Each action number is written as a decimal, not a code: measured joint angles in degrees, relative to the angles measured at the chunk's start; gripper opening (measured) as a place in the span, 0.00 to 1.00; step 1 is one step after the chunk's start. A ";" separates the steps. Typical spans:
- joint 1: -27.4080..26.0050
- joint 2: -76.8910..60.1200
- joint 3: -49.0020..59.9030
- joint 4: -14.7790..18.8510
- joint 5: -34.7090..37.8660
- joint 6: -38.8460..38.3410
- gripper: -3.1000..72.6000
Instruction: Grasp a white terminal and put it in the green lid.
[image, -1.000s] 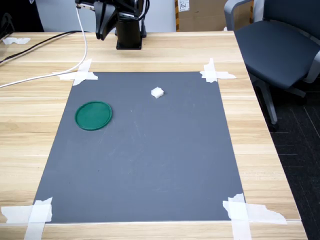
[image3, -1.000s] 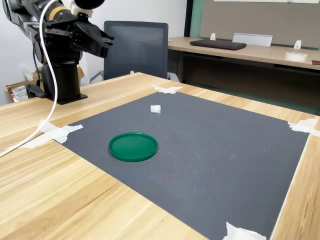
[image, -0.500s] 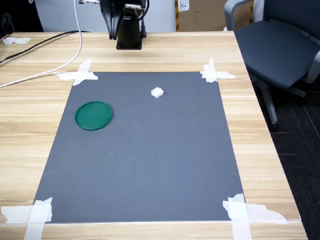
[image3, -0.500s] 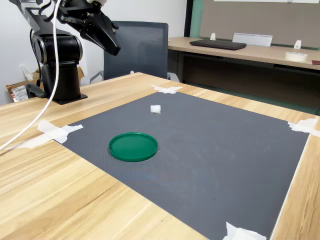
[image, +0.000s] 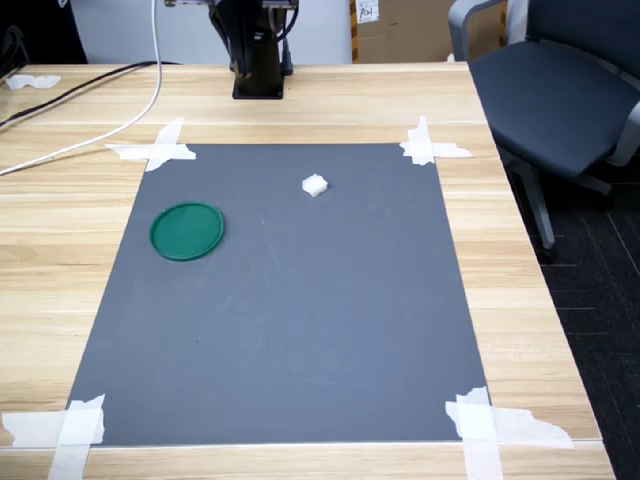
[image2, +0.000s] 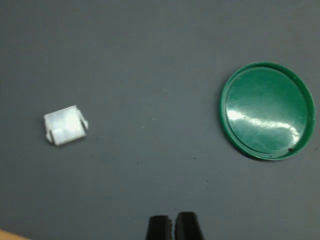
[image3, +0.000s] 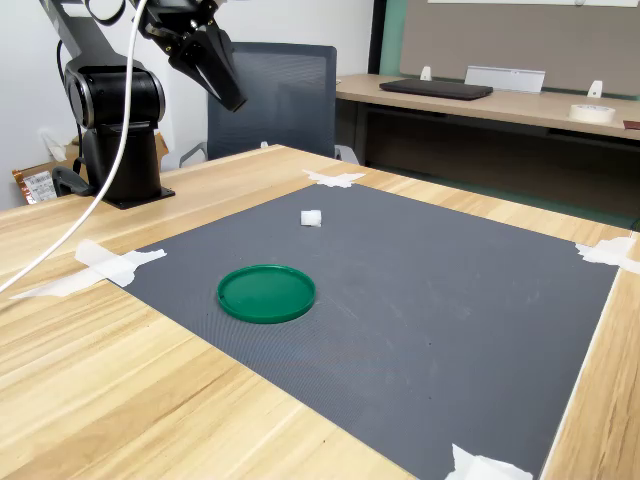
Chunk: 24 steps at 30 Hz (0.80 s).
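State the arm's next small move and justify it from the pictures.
Probably open the gripper and lower toward the white terminal. The fingers look nearly together, high above the mat, and the terminal lies apart from the empty green lid.

I can't make out any readable text from here. A white label (image: 367, 11) sits on the cardboard box (image: 400, 30) behind the desk in the first exterior view, with dark marks too small to read. In the second exterior view a small printed tag (image3: 38, 185) lies beside the arm's base (image3: 118, 150), also illegible. Nothing in the wrist view carries writing
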 joint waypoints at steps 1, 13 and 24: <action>0.00 0.54 -0.55 0.00 0.57 -0.58 0.00; 3.74 6.75 -7.85 0.85 4.76 -12.90 0.00; 15.31 12.37 -13.71 1.00 9.19 -16.16 0.00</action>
